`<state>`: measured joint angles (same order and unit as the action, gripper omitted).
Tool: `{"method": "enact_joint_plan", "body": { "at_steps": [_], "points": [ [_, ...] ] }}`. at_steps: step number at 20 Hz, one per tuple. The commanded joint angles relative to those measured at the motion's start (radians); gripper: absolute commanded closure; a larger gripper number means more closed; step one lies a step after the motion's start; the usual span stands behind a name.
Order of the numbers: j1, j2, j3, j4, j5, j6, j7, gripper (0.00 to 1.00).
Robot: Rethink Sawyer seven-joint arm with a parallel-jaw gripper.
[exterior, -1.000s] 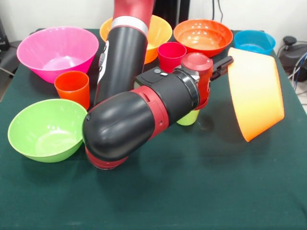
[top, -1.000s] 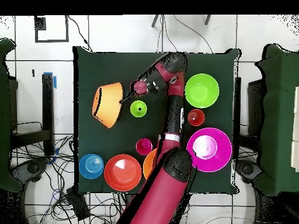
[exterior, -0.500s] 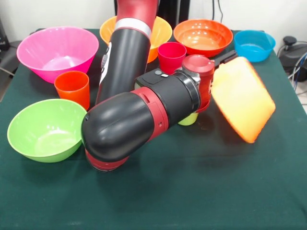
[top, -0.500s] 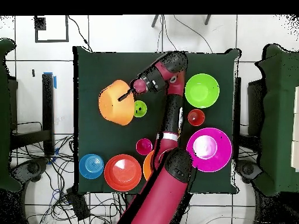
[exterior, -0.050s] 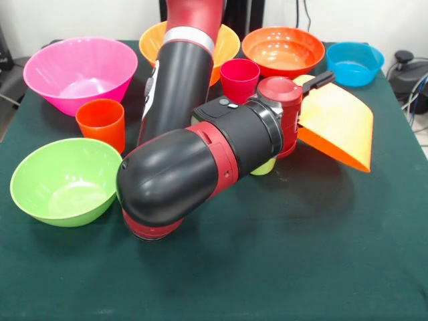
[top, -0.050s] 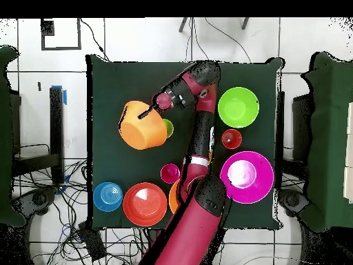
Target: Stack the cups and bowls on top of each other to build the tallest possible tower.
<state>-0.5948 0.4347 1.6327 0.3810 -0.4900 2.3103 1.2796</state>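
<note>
- While your gripper [exterior, -0.050s: 313, 81] pinches the large orange bowl [exterior, -0.050s: 338, 127] by its rim, tilted above the surface [exterior, -0.050s: 281, 254], treat it as light, glossy, slip-prone.
- Keep rim grasps; walls flex.

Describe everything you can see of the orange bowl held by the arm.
The orange bowl is large, flared, glossy plastic, plain throughout. The end effector grips its rim and holds it above the table, tipped nearly upside down, its outer wall towards the front camera. From overhead it partly covers the green cup; whether they touch is unclear.
</note>
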Motion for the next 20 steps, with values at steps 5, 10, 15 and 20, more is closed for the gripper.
{"method": "enact_joint_plan", "body": {
  "at_steps": [5, 10, 15, 20],
  "points": [
    [-0.008, 0.071, -0.015, -0.089, -0.102, 0.020, -0.225, 0.00],
    [-0.007, 0.051, -0.026, -0.083, -0.110, -0.006, -0.204, 0.00],
    [0.000, -0.005, -0.057, -0.100, -0.230, 0.003, -0.295, 0.00],
    [-0.002, -0.054, -0.034, -0.134, -0.410, 0.001, -0.402, 0.00]
  ]
}}
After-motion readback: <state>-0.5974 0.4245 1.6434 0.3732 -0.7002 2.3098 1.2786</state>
